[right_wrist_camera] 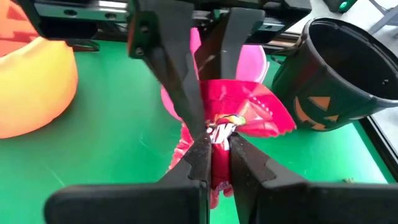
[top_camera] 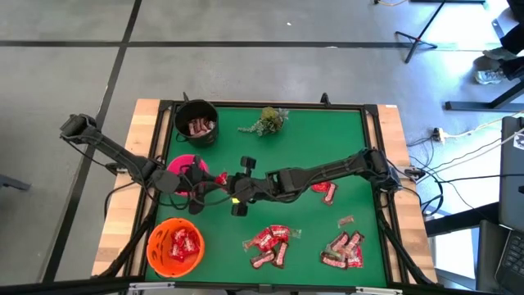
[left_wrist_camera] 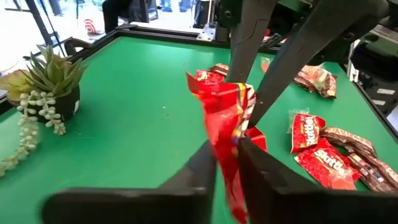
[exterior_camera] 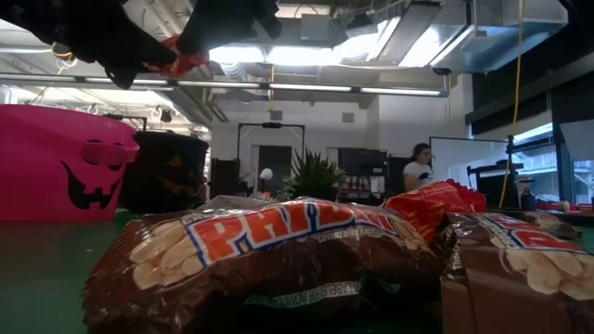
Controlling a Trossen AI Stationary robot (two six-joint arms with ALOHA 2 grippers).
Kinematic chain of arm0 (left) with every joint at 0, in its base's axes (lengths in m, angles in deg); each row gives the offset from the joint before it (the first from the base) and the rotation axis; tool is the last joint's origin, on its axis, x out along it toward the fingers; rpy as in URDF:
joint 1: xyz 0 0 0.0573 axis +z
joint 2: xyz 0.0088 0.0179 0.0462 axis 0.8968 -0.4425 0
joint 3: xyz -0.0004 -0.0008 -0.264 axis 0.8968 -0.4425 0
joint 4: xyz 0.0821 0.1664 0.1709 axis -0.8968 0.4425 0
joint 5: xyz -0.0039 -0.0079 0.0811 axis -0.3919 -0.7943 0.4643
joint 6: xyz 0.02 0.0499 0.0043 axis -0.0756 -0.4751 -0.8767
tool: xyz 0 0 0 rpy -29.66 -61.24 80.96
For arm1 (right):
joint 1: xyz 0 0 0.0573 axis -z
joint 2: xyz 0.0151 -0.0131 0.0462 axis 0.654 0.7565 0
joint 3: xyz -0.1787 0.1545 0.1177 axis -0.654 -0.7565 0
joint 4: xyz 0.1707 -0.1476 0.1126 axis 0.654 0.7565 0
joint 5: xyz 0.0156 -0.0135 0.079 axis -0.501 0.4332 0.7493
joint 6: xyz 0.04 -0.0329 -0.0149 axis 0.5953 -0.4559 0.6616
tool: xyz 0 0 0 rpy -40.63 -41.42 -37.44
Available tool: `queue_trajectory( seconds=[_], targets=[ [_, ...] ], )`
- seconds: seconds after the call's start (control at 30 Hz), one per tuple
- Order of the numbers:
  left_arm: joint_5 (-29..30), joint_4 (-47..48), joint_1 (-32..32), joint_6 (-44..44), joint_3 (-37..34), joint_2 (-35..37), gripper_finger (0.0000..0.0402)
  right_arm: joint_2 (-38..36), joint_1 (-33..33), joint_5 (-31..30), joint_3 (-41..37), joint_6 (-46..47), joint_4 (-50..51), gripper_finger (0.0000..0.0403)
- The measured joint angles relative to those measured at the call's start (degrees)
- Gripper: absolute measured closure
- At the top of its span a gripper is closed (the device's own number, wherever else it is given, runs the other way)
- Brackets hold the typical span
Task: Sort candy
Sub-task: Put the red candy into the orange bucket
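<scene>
A bright red shiny candy packet (top_camera: 219,178) hangs between my two grippers, above the green mat beside the pink bowl (top_camera: 182,166). My left gripper (top_camera: 201,187) comes from the table's left and is shut on it. My right gripper (top_camera: 231,191) comes from the right and is also shut on it. The packet shows in the left wrist view (left_wrist_camera: 224,106), the right wrist view (right_wrist_camera: 255,109) and high up in the low view (exterior_camera: 181,60). More candy lies in piles near the front edge (top_camera: 270,242) and at the front right (top_camera: 344,250). My left gripper pinches the red packet between its two fingers at a crumpled part (left_wrist_camera: 229,138) just below the place where the other gripper's fingers (left_wrist_camera: 244,74) meet it. The packet is lifted clear of the mat. My right gripper pinches the same packet between its two fingers at a gathered part near its middle (right_wrist_camera: 216,134), close against the left gripper's fingertips (right_wrist_camera: 186,93). The packet's loose end (right_wrist_camera: 267,112) fans out beyond the hold, clear of the mat.
A black bowl (top_camera: 196,123) with brown bars stands at the far left. An orange bowl (top_camera: 174,246) with red packets stands at the near left. A green sprig (top_camera: 266,121) lies at the far middle. Loose candy lies under the right arm (top_camera: 325,191) and nearby (top_camera: 345,221).
</scene>
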Motion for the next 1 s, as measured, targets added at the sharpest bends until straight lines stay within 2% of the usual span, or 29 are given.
queue_trajectory(
  seconds=[0.07, 0.2, 0.33, 0.43, 0.5, 0.6, 0.67, 0.8, 1.0],
  targets=[
    [-0.51, 0.00, 0.02, -0.28, 0.00, 0.04, 0.0387, 0.00, 0.00, 0.06, 0.00, 0.02, 0.06, 0.0370],
    [-1.86, -0.20, 0.00, -0.62, 0.00, 0.09, 0.0396, -0.29, -0.65, 1.00, 0.00, 0.21, 0.24, 0.0354],
    [-3.84, 3.78, 0.00, -0.78, 2.22, 1.04, 0.0400, -1.99, -1.97, -0.26, 0.00, 0.23, 1.16, 0.0301],
    [-5.70, 10.51, -1.00, -0.76, 6.48, 1.47, 0.0401, -4.14, -3.20, -2.36, 0.11, 0.22, 2.85, 0.0254],
    [-8.96, 15.95, -2.60, -0.98, 10.26, 1.56, 0.0401, -5.37, -4.07, -3.56, 0.11, 0.22, 4.71, 0.0225],
    [-13.36, 22.76, -6.74, -1.50, 15.94, 1.53, 0.0401, -8.05, -5.76, -6.91, 0.07, 1.71, 9.29, 0.0197],
    [-13.45, 26.68, -10.61, -0.19, 19.29, 1.53, 0.0401, -10.12, -7.08, -9.79, 0.09, 3.49, 12.11, 0.0190],
    [-10.75, 32.43, -19.25, 4.70, 24.24, 0.89, 0.0401, -12.74, -10.49, -15.16, 0.11, 7.03, 18.59, 0.0196],
    [-4.78, 33.22, -32.70, 12.33, 26.83, -3.01, 0.0401, -14.41, -15.18, -22.81, 0.11, 11.22, 25.40, 0.0218]
  ],
)
